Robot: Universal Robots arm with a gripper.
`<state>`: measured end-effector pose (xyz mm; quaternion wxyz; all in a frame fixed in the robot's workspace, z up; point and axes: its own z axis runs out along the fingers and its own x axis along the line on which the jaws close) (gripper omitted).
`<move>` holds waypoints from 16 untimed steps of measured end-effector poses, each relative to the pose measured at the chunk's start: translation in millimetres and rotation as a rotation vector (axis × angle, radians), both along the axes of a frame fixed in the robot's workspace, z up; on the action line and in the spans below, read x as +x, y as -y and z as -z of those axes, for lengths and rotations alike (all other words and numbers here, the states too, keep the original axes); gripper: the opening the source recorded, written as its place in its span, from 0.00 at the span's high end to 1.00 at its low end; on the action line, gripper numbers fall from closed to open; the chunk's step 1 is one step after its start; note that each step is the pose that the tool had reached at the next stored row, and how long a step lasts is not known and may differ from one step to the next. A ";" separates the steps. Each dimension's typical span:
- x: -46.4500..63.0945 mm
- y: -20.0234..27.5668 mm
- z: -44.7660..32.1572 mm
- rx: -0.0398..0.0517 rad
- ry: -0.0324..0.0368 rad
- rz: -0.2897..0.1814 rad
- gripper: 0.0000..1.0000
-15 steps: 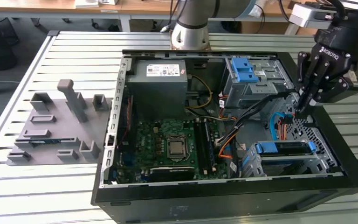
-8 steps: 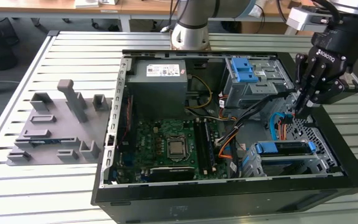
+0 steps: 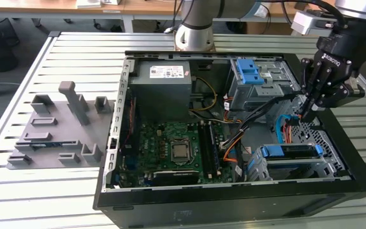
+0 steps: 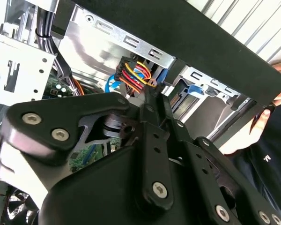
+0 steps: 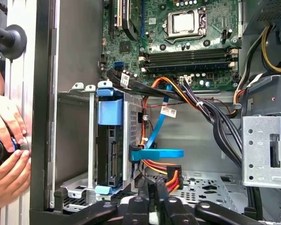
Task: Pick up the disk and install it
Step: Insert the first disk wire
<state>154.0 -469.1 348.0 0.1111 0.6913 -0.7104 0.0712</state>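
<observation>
The disk (image 3: 289, 151) sits in the lower metal drive cage (image 3: 297, 167) at the front right of the open computer case, with its blue bracket at both ends. In the first wrist view the disk (image 5: 110, 152) shows edge-on inside that cage, under a blue tab. My gripper (image 3: 302, 114) hangs just behind the cage, over the case's right side. Its fingers (image 5: 149, 190) are slightly apart and nothing shows between them. The fingertips (image 4: 151, 96) stand right beside a black power connector with red, yellow and orange wires (image 4: 133, 75); I cannot tell whether they touch it.
A blue data cable with a flat plug (image 5: 157, 153) hangs beside the disk. A person's hands (image 5: 4, 140) rest at the table's edge beside the case. The upper cage with blue tabs (image 3: 249, 71), the power-supply box (image 3: 164, 86) and the motherboard (image 3: 177, 143) lie inside. A grey fixture (image 3: 59, 129) stands at the exterior view's left.
</observation>
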 end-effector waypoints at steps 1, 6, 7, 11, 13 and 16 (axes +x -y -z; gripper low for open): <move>0.0 0.0 0.3 -0.0003 0.0000 0.000 0.84; 0.0 0.0 0.6 -0.0001 0.0000 0.000 0.84; 0.0 0.1 0.6 0.0007 -0.0001 0.000 0.84; -0.1 5.0 0.5 0.0166 0.0000 0.000 0.84; -0.5 9.0 0.5 0.0288 0.0000 0.000 0.84; -2.0 13.6 0.6 0.0434 0.0006 0.000 0.84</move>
